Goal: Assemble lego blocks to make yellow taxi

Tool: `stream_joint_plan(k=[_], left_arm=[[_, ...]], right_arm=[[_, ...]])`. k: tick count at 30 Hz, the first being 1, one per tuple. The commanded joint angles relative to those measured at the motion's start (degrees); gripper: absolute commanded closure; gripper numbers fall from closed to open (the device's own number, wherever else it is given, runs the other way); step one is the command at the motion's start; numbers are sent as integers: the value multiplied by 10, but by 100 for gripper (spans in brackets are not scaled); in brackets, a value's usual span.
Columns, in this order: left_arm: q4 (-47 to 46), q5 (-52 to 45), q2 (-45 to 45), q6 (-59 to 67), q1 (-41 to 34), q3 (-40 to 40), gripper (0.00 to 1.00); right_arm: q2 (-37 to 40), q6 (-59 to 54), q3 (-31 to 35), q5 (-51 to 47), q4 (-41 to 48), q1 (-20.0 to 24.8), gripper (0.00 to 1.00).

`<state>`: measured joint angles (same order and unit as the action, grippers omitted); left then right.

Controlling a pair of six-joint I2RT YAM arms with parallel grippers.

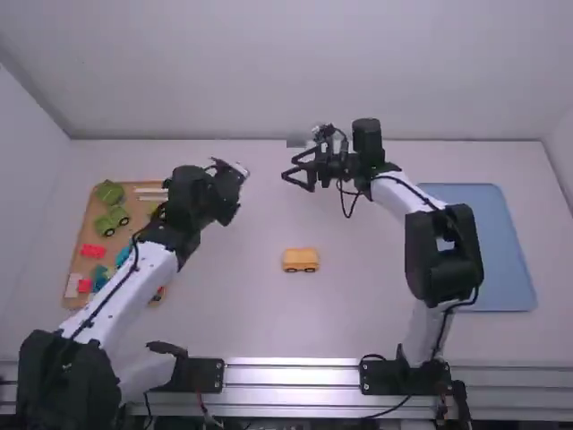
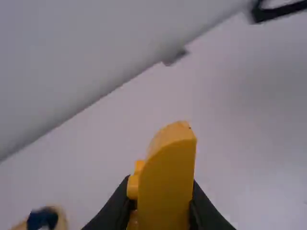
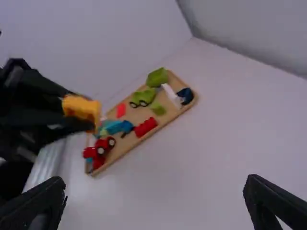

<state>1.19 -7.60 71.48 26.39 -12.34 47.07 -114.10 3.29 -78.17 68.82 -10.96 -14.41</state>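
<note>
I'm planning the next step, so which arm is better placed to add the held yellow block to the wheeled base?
Left, probably: the left gripper holds the yellow block, while the right gripper is open and empty.

Yel. wheeled base (image 1: 301, 257) upright on table (image 1: 242, 313); yel. curved block (image 2: 167, 179) in L claw (image 1: 238, 168).

Yellow block (image 2: 168, 182): is showing smooth plastic. Tan tray (image 1: 88, 226): is looking wooden, matt. Blue tray (image 1: 481, 242): is presenting a smooth, matt face. Table (image 1: 242, 309): is appearing smooth, matt. Front rails (image 1: 291, 376): are gleaming like bare metal.
</note>
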Motion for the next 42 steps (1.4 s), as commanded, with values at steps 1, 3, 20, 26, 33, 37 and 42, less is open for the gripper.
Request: stream_joint_plan(k=[1, 3, 20, 26, 33, 37, 42], left_arm=[[31, -31, -12, 80, -24, -27, 98], [65, -28, -11, 75, -38, -45, 98], [142, -25, 63, 25, -55, -59, 98], [170, -23, 87, 35, -65, -59, 98], [180, -25, 87, 9, -67, -59, 98], [187, -20, 87, -46, -68, -59, 98], [201, -20, 87, -78, -68, -59, 98]], right_arm=[[-15, 25, -23, 55, 7, -12, 2], [-17, 6, -21, 47, 37, -24, 3], [-17, -48, -21, 12, 76, -74, 10], [-17, -37, -21, -19, 101, -74, 18], [-17, -66, -21, -31, 127, -74, 25], [-17, -65, -21, -31, 98, -74, 30], [-17, -61, -21, -31, 74, -74, 32]])
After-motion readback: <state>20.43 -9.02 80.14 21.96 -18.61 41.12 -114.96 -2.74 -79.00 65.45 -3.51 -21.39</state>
